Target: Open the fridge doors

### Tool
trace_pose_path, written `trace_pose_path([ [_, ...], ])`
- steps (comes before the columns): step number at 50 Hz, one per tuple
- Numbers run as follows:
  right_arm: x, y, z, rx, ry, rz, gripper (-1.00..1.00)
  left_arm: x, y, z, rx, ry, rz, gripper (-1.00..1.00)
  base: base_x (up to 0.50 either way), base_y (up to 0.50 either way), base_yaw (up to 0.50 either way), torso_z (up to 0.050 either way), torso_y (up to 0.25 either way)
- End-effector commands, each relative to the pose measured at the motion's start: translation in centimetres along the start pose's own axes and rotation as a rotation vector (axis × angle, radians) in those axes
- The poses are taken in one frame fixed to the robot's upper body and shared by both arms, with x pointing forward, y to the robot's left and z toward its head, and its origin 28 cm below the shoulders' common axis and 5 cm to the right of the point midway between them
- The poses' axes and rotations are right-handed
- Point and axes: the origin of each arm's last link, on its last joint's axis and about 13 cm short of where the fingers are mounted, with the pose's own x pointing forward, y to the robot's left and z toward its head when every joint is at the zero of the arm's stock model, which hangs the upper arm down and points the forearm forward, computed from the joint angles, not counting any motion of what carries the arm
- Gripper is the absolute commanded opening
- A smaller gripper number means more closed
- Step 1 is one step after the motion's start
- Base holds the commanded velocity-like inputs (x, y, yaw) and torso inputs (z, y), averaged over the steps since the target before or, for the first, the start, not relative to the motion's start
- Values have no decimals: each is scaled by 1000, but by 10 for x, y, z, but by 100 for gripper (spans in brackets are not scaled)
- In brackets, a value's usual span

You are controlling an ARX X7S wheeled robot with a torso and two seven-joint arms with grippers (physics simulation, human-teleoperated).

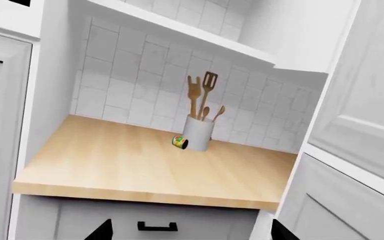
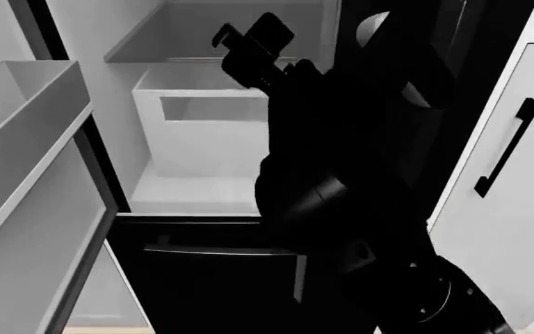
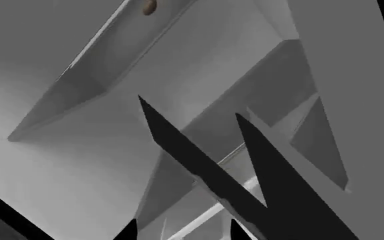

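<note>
The right gripper (image 2: 239,38) was raised in front of the open fridge compartment, at the end of the black right arm (image 2: 341,195) that filled the middle of the head view. In the right wrist view its two dark fingers (image 3: 178,145) stood apart with nothing between them, pointing into the grey interior (image 3: 78,160) of the fridge, with angled shelf edges beyond them.

Of the left gripper (image 1: 188,232) only two dark fingertips (image 1: 102,231) showed, at the edge of the left wrist view; they stood wide apart and held nothing. That camera looked at a wooden countertop (image 1: 125,165) set between white cabinets, with a white tiled wall behind. On the counter a white utensil holder (image 1: 198,134) held wooden spoons and a spatula, and a small green and yellow can (image 1: 179,142) lay on its side, touching or just beside the holder's base. Below the counter edge was a drawer with a black handle (image 1: 156,227).

In the head view the left fridge door (image 2: 26,209) stood swung open, its light grey inner face with a box-shaped bin turned toward the camera. The right fridge door (image 2: 452,90) was mostly hidden behind the arm; whether it was open could not be told. Inside sat a white shelf and a white box-shaped drawer (image 2: 202,132). Below was the black freezer drawer front (image 2: 202,278). To the right was a white cabinet door (image 2: 517,209) with a black bar handle (image 2: 506,147).
</note>
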Motion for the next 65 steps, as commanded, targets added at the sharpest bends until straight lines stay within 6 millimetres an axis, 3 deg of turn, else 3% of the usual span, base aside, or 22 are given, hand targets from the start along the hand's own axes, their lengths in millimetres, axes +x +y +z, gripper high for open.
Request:
trace_pose_path([
  [1,64,-86,52,4,-459,-738,100,-1,-6,0,3,1,-10,100,0,0,0,0,0],
  [16,31,-122,76,150,-588,-896,100,-1,-10,-1,7,1,-16,100,0,0,0,0,0],
  [22,-5,-124,95,177,-719,-907,100,1,-10,-2,2,5,-16,100,0,0,0,0,0],
  [37,-67,-153,118,266,-882,-1057,100,-1,-19,-1,5,2,-32,100,0,0,0,1,0],
  [51,-104,-199,131,329,-1013,-1168,100,-1,-21,-2,6,4,-34,100,0,0,0,2,0],
  [59,-152,-229,137,390,-1097,-1275,100,0,-23,-2,7,4,-36,100,0,0,0,1,0],
  [65,-182,-241,136,420,-1151,-1359,100,-2,-25,-3,6,6,-39,100,0,0,0,0,0],
])
